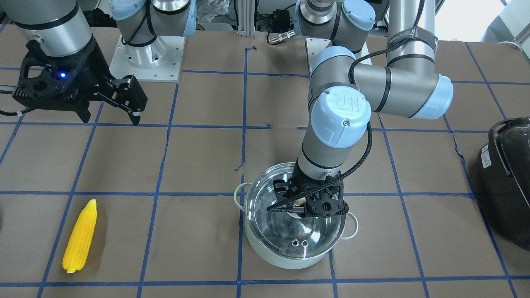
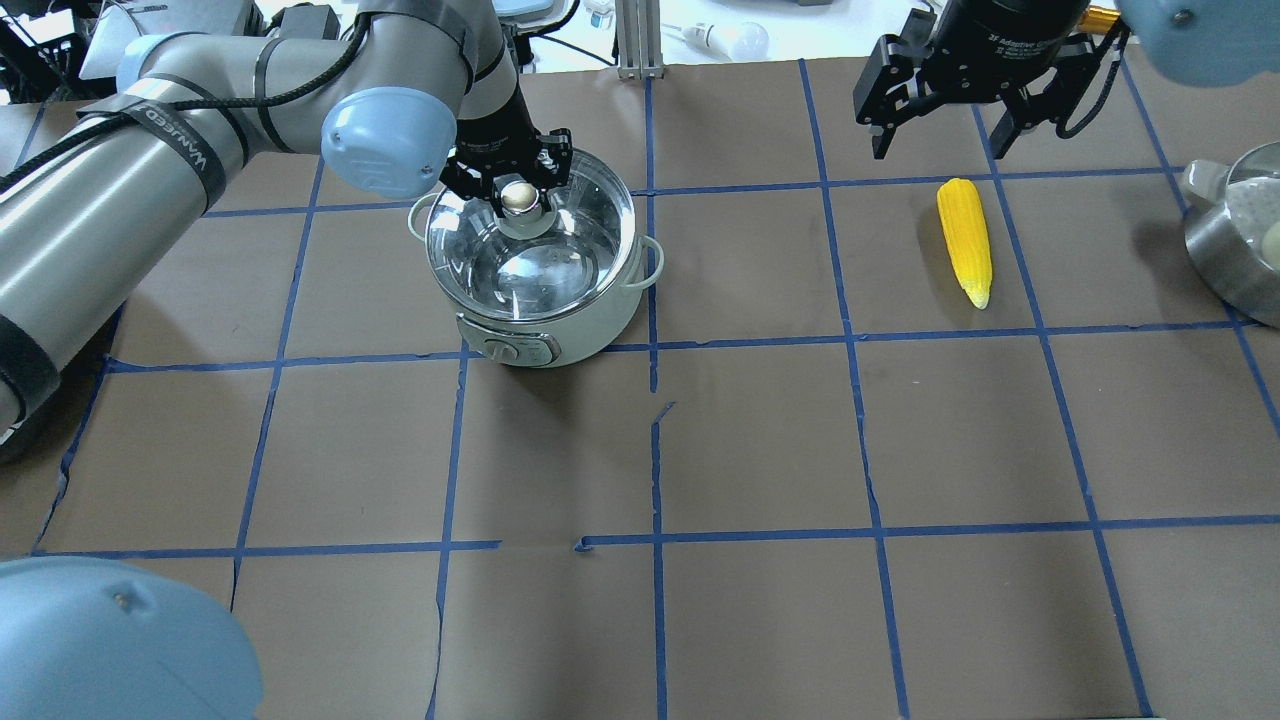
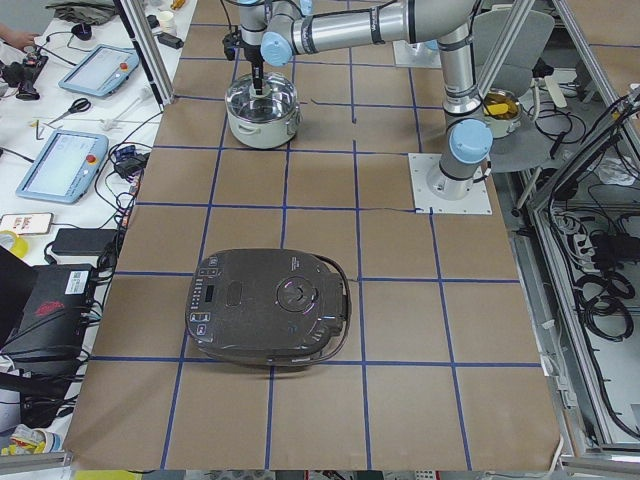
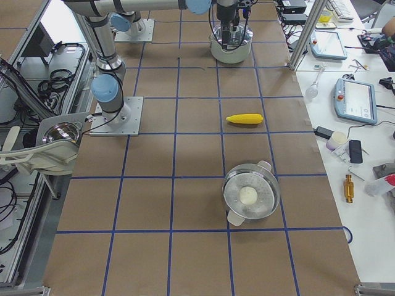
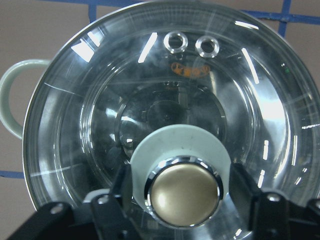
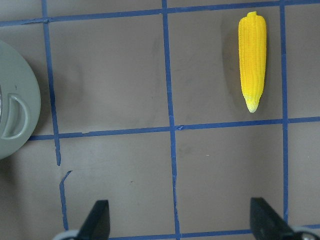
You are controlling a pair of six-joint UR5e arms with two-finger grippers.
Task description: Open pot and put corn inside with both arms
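The mint-white pot (image 2: 570, 335) stands on the table with its clear glass lid (image 2: 530, 265) on it. My left gripper (image 2: 518, 190) is down on the lid with its jaws closed on the brass knob (image 5: 184, 192). The front view shows this gripper (image 1: 299, 208) over the lid (image 1: 285, 236). The yellow corn (image 2: 965, 240) lies flat on the table, apart from the pot. My right gripper (image 2: 940, 140) is open and empty, hovering beyond the corn's tapered end. The right wrist view shows the corn (image 6: 252, 60) and the pot's side handle (image 6: 15, 117).
A large black appliance (image 1: 507, 178) sits at the table's end on my left side. A second steel pot (image 2: 1235, 250) with a white lump inside stands at the right end, past the corn. Blue tape lines grid the brown table cover.
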